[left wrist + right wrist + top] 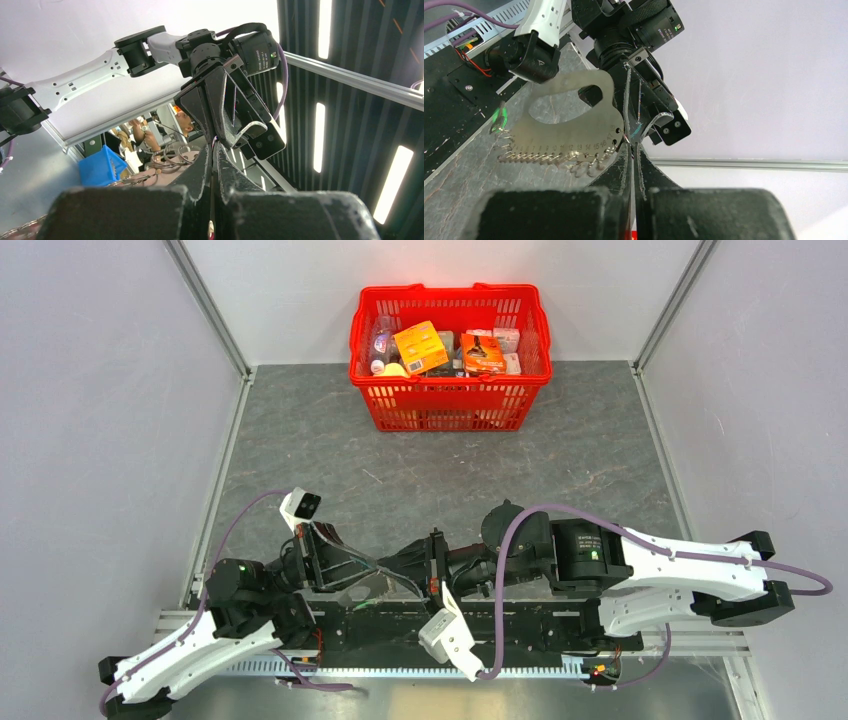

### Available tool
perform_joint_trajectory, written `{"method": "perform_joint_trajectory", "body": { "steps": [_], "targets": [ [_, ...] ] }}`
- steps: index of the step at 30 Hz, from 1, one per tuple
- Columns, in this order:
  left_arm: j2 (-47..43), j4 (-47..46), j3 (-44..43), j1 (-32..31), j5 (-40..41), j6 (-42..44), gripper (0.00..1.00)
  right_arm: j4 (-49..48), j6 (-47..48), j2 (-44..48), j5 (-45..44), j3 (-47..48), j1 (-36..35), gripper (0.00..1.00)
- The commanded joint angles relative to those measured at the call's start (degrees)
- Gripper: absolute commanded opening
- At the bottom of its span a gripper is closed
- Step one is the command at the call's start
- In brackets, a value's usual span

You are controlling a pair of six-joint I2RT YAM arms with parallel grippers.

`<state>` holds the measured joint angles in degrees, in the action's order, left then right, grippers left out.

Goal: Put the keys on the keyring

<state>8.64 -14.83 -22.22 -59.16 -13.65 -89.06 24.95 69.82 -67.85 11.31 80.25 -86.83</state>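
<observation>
Right gripper (630, 146) and left gripper (212, 149) meet tip to tip, both pinched nearly closed.
They clamp one corner of a flat grey metal keyring plate (569, 120), well up between the arms; a bright green key tag (499, 116) hangs at its far end.

Green key (499, 116) at end of metal keyring (569, 122).

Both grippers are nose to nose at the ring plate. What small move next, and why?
Probably open the left gripper and ease it back, leaving the right gripper shut. Both sit shut, tip to tip, at the metal plate's corner, crowding the split rings there; the green tag hangs at the row's far end.
</observation>
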Motion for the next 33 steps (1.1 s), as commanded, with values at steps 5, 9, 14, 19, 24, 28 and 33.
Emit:
{"method": "perform_joint_trajectory", "body": {
  "steps": [5,9,14,19,24,28,33],
  "targets": [
    [0.02,-1.45,-0.37,-0.11,0.16,-1.3,0.1,4.34,2.15,-0.69,-0.18,3.74,-1.24,0.0],
    [0.1,0.94,-0.9,-0.13,0.39,-0.17,0.24,6.13,0.61,-0.89,0.07,4.44,-1.4,0.0],
    [-1.75,8.84,-3.79,-0.13,2.87,4.76,0.52,7.13,-2.33,0.35,0.43,4.05,-1.57,0.0],
    [-3.95,22.47,-9.0,-0.14,7.14,13.44,0.6,8.54,-7.66,1.19,-1.58,4.49,-1.59,0.0],
    [-4.66,33.2,-16.48,-0.16,10.29,25.0,0.58,13.86,-16.63,-0.76,-4.71,8.79,-1.59,0.0],
    [-2.7,38.57,-22.53,-0.16,10.01,33.87,0.55,19.87,-26.29,-4.58,-7.12,15.39,-1.55,0.0],
    [2.79,39.74,-26.47,-0.13,5.36,40.58,0.52,28.95,-36.8,-10.24,-9.05,25.67,-1.6,0.0]
  ]
}}
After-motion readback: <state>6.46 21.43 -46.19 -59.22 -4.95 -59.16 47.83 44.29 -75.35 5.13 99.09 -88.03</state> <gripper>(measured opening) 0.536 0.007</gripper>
